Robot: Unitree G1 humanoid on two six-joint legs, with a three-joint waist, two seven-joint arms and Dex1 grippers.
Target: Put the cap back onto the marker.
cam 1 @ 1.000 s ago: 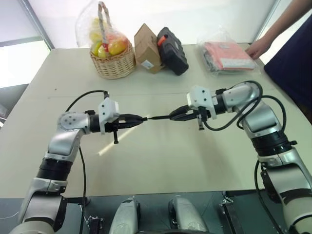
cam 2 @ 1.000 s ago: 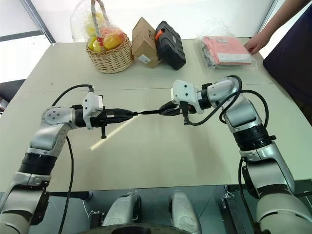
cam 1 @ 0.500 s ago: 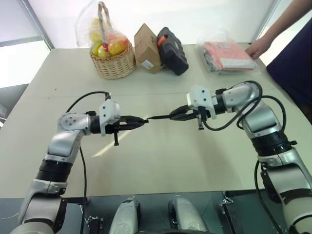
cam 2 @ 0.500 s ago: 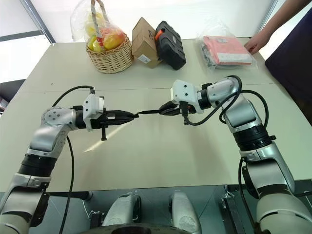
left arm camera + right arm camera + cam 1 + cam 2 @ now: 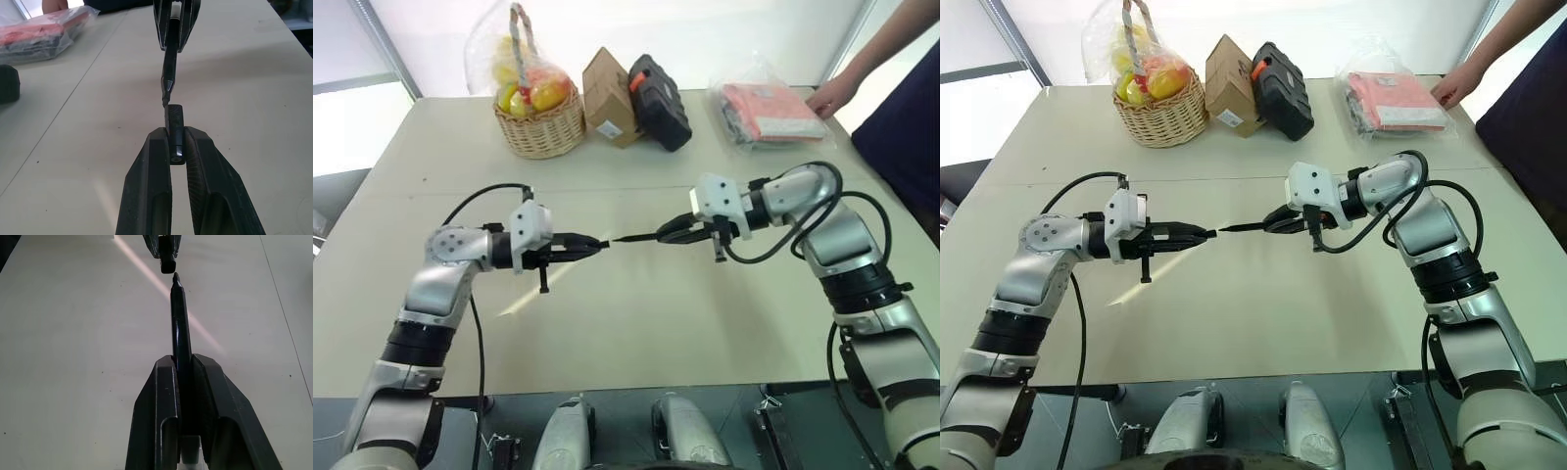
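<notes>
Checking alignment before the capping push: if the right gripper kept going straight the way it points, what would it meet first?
Probably the cap held in the left gripper. The marker in the right gripper points at it, its tip just short and seemingly slightly off-center.

I find no legible text, brand, number or sign. The cardboard box (image 5: 1231, 85) carries a small white label, but its print is too small for me to read. Nothing else in my view bears readable markings.
</notes>
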